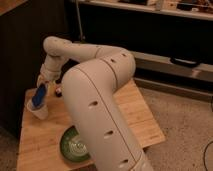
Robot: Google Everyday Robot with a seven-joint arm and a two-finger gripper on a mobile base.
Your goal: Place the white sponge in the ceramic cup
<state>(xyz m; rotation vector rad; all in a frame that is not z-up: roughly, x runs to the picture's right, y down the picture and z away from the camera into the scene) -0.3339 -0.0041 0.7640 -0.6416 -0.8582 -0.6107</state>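
The white sponge (pixel 38 96) shows its bluish face and stands nearly upright, with its lower end inside the mouth of the ceramic cup (pixel 40 112). The off-white cup stands at the left edge of the wooden table (pixel 131 112). My gripper (pixel 43 84) is directly above the cup and is shut on the sponge's upper end. The arm reaches in from the right and hides much of the table's middle.
A green plate (pixel 71 145) lies near the table's front, partly hidden by my arm. A small dark object (pixel 58 91) sits on the table just right of the gripper. Dark cabinets stand behind and left; a speckled floor lies to the right.
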